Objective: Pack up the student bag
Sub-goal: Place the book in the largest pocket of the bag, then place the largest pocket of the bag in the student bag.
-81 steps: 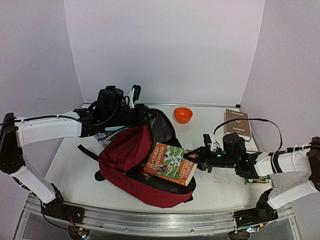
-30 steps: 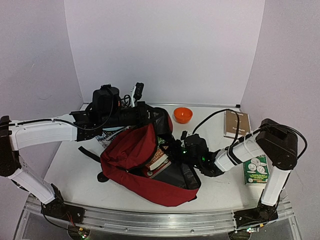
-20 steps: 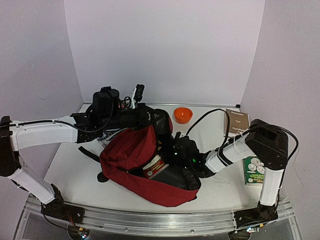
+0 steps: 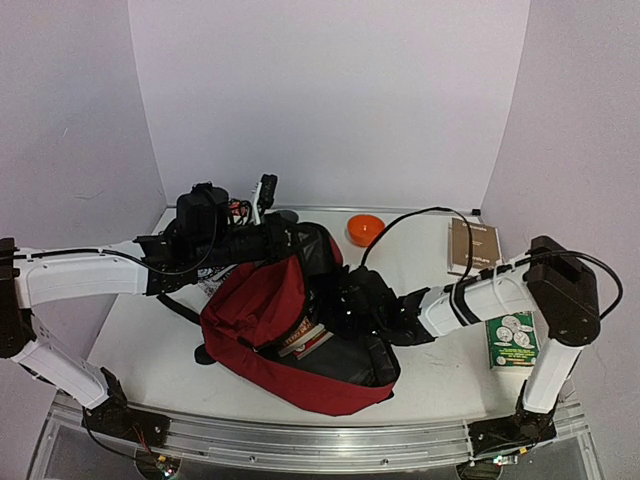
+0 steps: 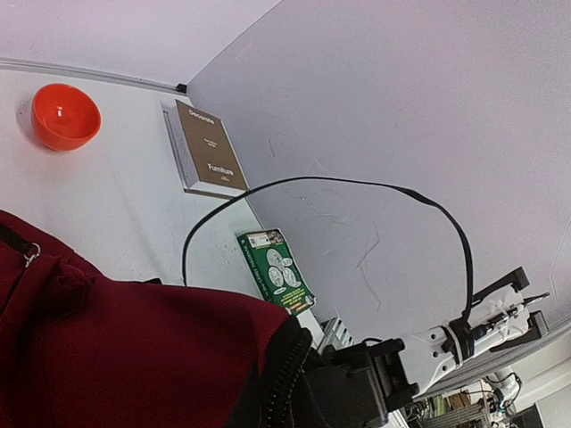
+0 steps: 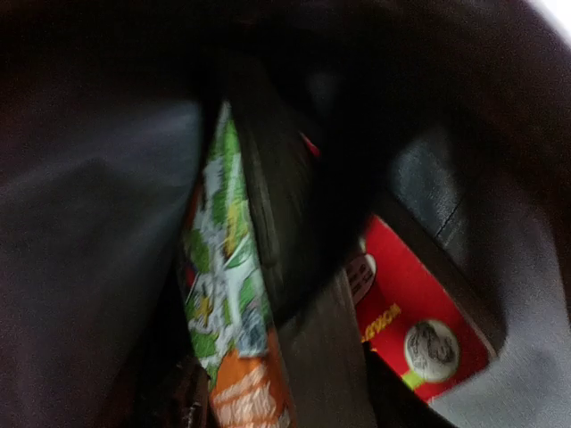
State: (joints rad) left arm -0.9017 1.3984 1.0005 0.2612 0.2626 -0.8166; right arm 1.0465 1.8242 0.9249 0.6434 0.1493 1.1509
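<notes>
The student bag (image 4: pixel 255 300) lies in the middle of the table, dark red, its mouth facing right. My left gripper (image 4: pixel 290 240) is shut on the bag's upper rim and holds the mouth up. In the left wrist view red fabric (image 5: pixel 107 339) and the black zip edge show; the fingers are hidden. My right gripper (image 4: pixel 340 308) reaches into the opening. In the right wrist view a green-and-orange book (image 6: pixel 227 294) stands on edge between its spread jaws, beside a red book (image 6: pixel 419 321). From above the books (image 4: pixel 305 338) lie inside the bag.
An orange bowl (image 4: pixel 365 229) sits behind the bag. A brown book (image 4: pixel 472 246) lies at the back right and a green book (image 4: pixel 513 340) near the right arm's base. The right arm's black cable (image 4: pixel 400 225) arches over the table. Walls close in on three sides.
The right gripper carried the green-and-orange book from in front of the bag into its mouth, and its jaws have spread. The book now sits deeper inside. The left gripper still holds the rim.
</notes>
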